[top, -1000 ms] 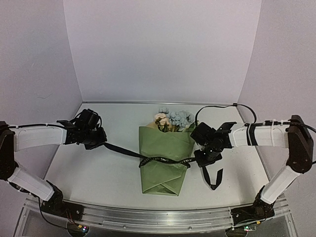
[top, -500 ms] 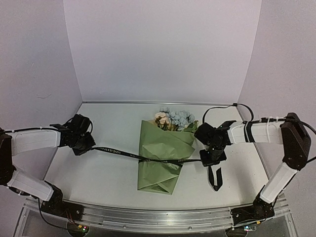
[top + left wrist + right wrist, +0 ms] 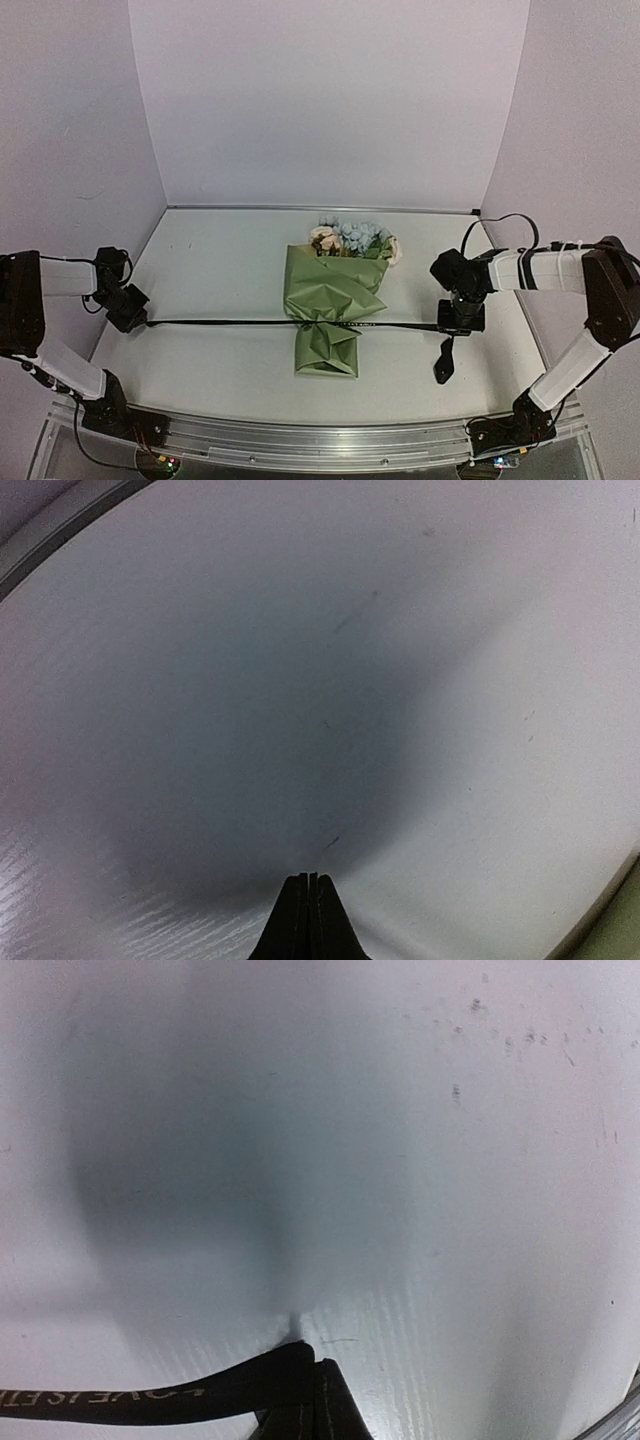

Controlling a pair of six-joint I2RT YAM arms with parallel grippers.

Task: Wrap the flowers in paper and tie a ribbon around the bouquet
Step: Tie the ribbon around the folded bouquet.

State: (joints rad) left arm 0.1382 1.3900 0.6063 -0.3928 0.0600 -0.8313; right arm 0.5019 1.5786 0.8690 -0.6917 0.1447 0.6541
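— Since I only have your word for it, how far along is the wrap?
— The wrapping looks done to me. The paper is folded into a cone round the flowers, whose cream and pale blue heads poke out of its far end. The bouquet lies mid-table, narrow end towards the arm bases.
— And the ribbon?
— The ribbon runs in a straight, taut line across the cone's waist, and the paper is pinched narrow there, so I judge we're at the cinching step. My left tool is out near the table's left edge, clenched. Its own camera shows the fingers pressed together with no ribbon in sight, but from overhead the ribbon's end runs right into it, so I take it as gripping that end. My right tool sits right of the bouquet, well apart from it. It is clamped on the ribbon, as its wrist camera shows plainly, and a short loose tail drops to the table on the near side.
— Is there a knot?
— I can't tell; the crossing on the paper is too small to read. If it is one, only letting go is left, perhaps a bow; if not, the knot is yet to come
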